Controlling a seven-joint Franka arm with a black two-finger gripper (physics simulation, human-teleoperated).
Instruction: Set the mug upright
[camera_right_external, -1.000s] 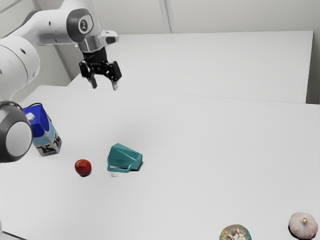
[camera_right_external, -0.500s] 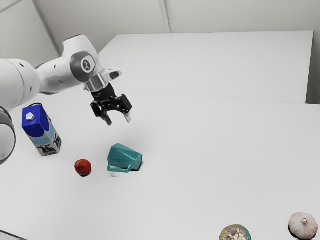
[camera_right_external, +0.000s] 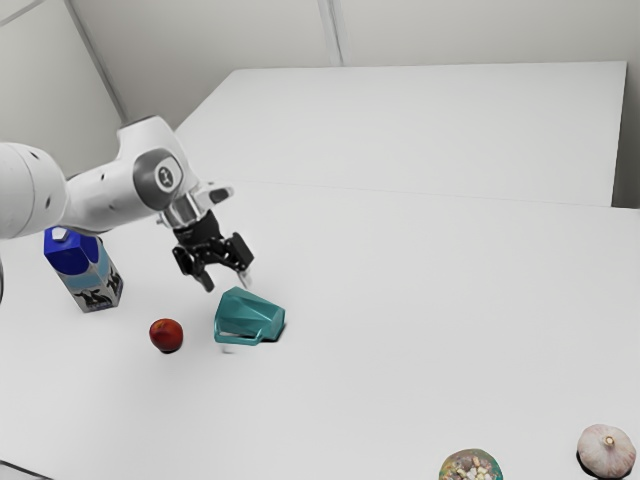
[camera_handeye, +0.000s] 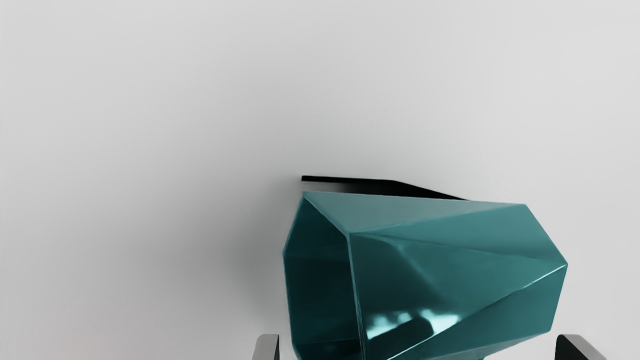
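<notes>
My black gripper (camera_right_external: 228, 284) hangs just above and behind the teal mug (camera_right_external: 250, 316) in the exterior view, its two fingers spread wide. The mug lies on its side on the white table, its handle toward the exterior view's bottom edge. In the wrist view the mug (camera_handeye: 450, 270) shows its dark open mouth near one finger and its base near the other. The gripper (camera_handeye: 417, 347) stands open around the line of the mug, with no finger seen touching it.
On the table (camera_right_external: 400, 300), a red apple (camera_right_external: 166, 335) sits close to the mug, and a blue-topped milk carton (camera_right_external: 85, 268) stands at the exterior view's left. A patterned round object (camera_right_external: 470, 466) and a garlic bulb (camera_right_external: 606, 451) lie at the lower right.
Over the last second my hand has come down and toward the mug, ending just over it. The mug, apple and carton have stayed where they were.
</notes>
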